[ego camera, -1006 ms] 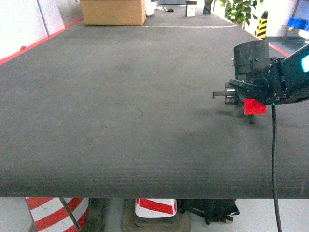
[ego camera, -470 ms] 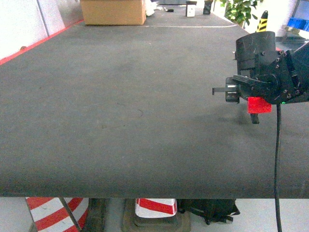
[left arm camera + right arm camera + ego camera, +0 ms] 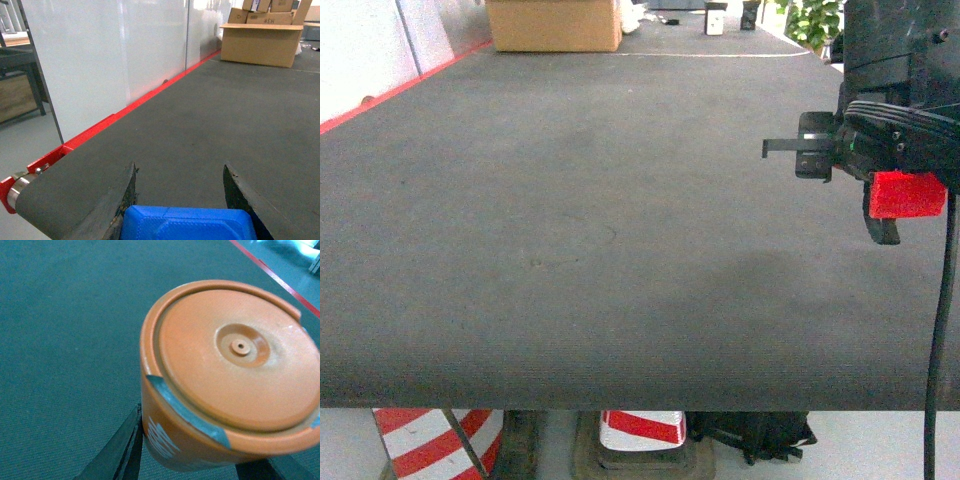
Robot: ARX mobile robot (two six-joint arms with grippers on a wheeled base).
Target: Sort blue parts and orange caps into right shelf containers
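Observation:
An orange cap (image 3: 225,375) with white print on its side fills the right wrist view, and my right gripper (image 3: 195,465) is shut on it from both sides. In the head view that cap shows as a red-orange block (image 3: 910,195) under the right gripper (image 3: 895,212), held above the dark mat at the right edge. A blue part (image 3: 187,224) sits between the fingers of my left gripper (image 3: 179,170), which is shut on it; this gripper does not show in the head view. The right shelf containers are out of view.
The dark grey mat (image 3: 570,220) covers the whole surface. A cardboard box (image 3: 555,24) stands at its far edge, with more boxes (image 3: 260,37) in the left wrist view. A red strip (image 3: 145,97) and white panels (image 3: 100,55) run along the left side. Red-white barriers (image 3: 640,425) stand below the front edge.
My right arm has risen and come nearer to the camera at the right edge, carrying the orange cap with it. Its shadow on the mat has faded.

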